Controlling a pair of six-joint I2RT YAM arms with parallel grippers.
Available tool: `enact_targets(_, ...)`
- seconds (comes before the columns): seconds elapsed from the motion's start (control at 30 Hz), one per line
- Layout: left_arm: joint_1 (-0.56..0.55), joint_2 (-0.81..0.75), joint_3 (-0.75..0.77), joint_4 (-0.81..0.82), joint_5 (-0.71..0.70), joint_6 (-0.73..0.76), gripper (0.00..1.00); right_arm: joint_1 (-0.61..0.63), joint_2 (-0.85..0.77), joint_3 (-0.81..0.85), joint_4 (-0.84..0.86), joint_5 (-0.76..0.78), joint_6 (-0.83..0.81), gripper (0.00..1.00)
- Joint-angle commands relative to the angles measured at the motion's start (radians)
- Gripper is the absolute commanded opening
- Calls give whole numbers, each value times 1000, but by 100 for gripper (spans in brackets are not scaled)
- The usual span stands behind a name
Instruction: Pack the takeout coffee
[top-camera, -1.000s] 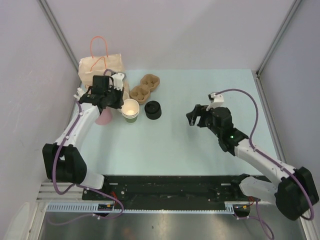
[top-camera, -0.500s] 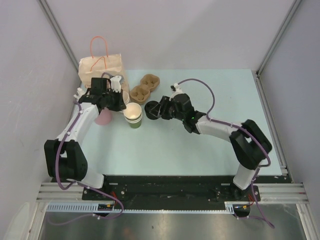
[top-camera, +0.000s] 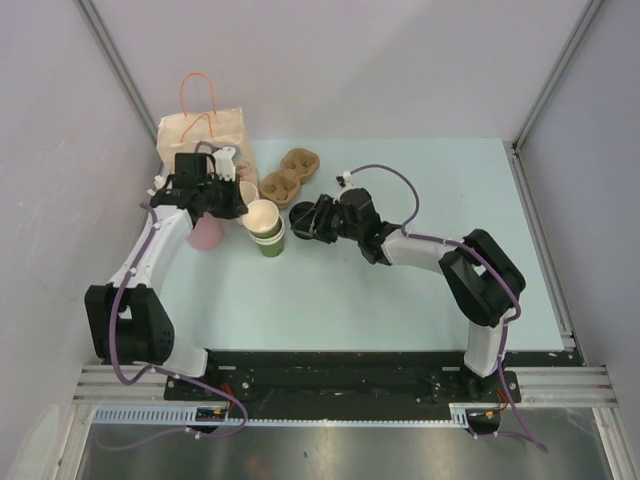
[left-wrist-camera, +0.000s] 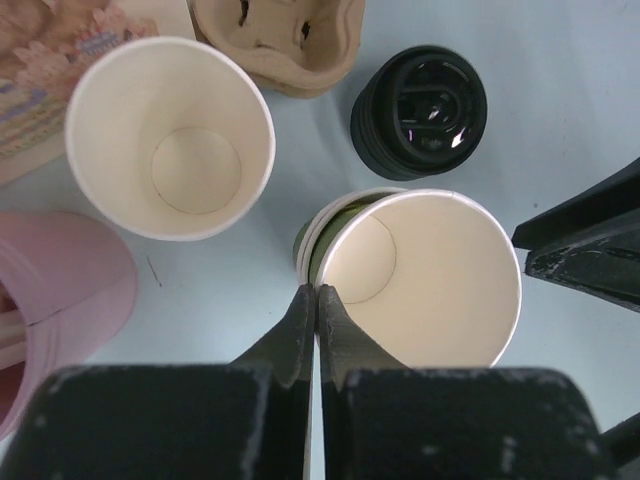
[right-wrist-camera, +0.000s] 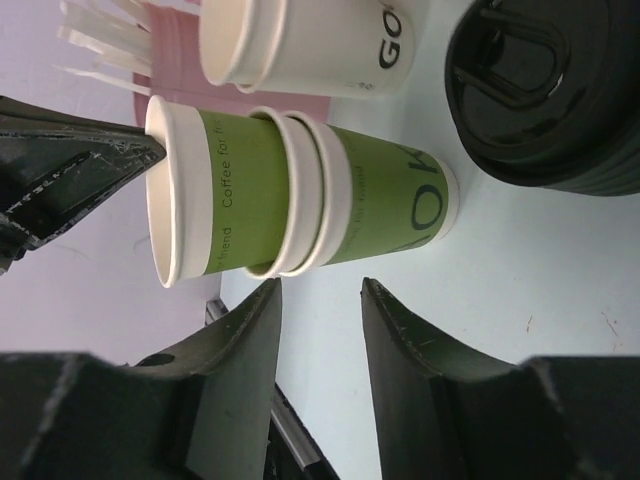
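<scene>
Landmark: pulp carrier (top-camera: 290, 172).

Green cups (top-camera: 266, 232): nested stack of three, standing on the counter (top-camera: 400, 290) just on the near side of the carrier. No lid fitted. The top cup (left-wrist-camera: 430, 270) sits raised and tilted in the stack. White cup (left-wrist-camera: 170, 135): open, empty, just left of the carrier. Lid stack (left-wrist-camera: 420, 112): black, also near side of the carrier, right of the green cups, close but apart.

Left hand (left-wrist-camera: 317, 295): fingers pressed nearly together, and the top cup's rim runs into the slit between them. This reads as a pinch on the wall. Right hand (right-wrist-camera: 320, 285): narrow gap, nothing in it, pointed at the stack's side and short of touching.

Handling (judged): empty paper cups are very light, and the thin wall will dent under a squeeze. The rolled rim is the stiffest part, so a rim pinch suits. Nested cups cling, so the lower ones may ride up. Brace low on the green sidewall, gently.
</scene>
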Motion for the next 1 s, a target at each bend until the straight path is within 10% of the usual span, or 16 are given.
enact_targets(0.0, 7, -112, 69, 15, -3, 11, 0, -4, -157, 45, -42, 88, -105, 45)
enact_targets(0.33, -39, -299, 81, 13, -121, 86, 0, 162, -316, 178, -236, 559, -507, 82)
enact_targets(0.57, -133, -379, 86, -5, -222, 138, 1, 277, -175, 424, -375, 715, -701, 84)
enact_targets(0.87, -144, -405, 107, -34, -110, 112, 0, 300, -76, 539, -494, 753, -745, 56)
enact_targets(0.97, -144, -408, 98, -39, -98, 115, 0, 302, -93, 524, -487, 760, -751, 20)
